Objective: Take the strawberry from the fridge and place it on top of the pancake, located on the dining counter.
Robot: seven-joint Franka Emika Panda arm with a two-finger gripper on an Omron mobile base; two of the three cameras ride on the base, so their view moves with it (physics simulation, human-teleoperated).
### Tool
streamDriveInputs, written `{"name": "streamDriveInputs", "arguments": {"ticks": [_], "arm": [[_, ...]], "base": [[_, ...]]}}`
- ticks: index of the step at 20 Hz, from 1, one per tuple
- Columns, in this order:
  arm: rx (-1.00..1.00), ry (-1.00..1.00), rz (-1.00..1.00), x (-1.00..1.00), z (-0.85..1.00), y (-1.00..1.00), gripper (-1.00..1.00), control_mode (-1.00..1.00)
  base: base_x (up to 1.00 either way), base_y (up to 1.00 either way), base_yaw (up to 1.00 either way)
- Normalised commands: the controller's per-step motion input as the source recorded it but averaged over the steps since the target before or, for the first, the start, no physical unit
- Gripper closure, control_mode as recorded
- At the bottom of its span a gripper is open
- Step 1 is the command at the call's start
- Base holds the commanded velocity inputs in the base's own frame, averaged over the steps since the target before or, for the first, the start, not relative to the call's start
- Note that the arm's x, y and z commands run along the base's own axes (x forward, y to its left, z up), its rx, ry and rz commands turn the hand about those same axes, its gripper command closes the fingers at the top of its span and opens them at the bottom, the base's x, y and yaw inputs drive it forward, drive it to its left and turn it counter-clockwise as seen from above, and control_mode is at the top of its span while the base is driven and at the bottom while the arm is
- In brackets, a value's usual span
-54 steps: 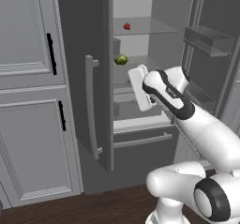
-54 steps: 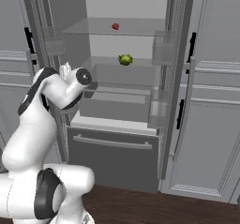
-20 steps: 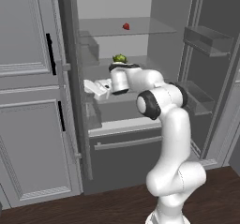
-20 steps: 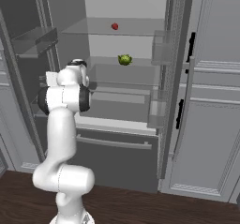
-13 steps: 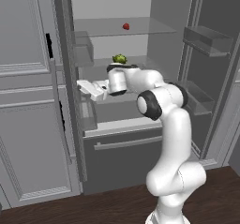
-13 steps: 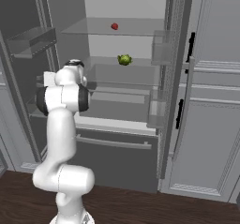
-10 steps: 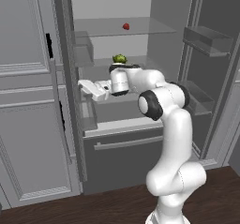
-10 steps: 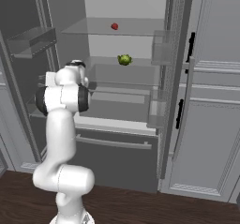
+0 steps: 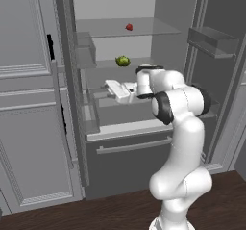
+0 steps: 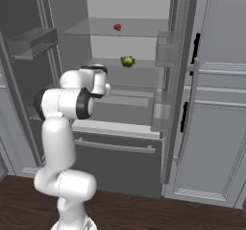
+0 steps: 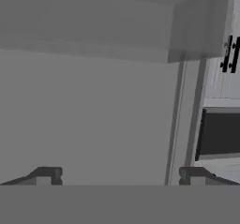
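Claw (image 11: 119, 174) is spread wide, pinching nothing, inside the tall dark grey fridge (image 9: 211, 94). Tiny red strawberry (image 9: 129, 27) sits well above it, green round fruit (image 9: 122, 60) just above.

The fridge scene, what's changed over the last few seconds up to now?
The arm swung from in front of the fridge across to its left side, then back toward the centre, so the tool now sits just below the middle shelf inside the fridge. Its jaws have spread apart and hold nothing. The left door stands wider open than before. The strawberry on the top shelf and the green fruit below it stayed put.
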Motion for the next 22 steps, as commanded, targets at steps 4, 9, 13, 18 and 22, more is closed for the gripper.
{"name": "streamDriveInputs", "arguments": {"ticks": [4, 9, 13, 18, 22], "arm": [[-0.22, -0.16, 0.00, 0.13, 0.00, -1.00, -1.00, -1.00], [-0.38, -0.34, 0.05, 0.00, 0.00, -0.97, -1.00, -1.00], [-0.52, -0.48, 0.19, -0.12, -0.06, -0.72, -1.00, -1.00], [-0.60, -0.53, 0.26, -0.33, -0.03, -0.56, -1.00, -1.00], [-0.41, -0.72, 0.35, -0.85, 0.11, -0.38, -1.00, -1.00]], "base": [[0.00, 0.00, 0.00], [0.00, 0.00, 0.00], [0.00, 0.00, 0.00], [0.00, 0.00, 0.00], [0.00, 0.00, 0.00]]}}
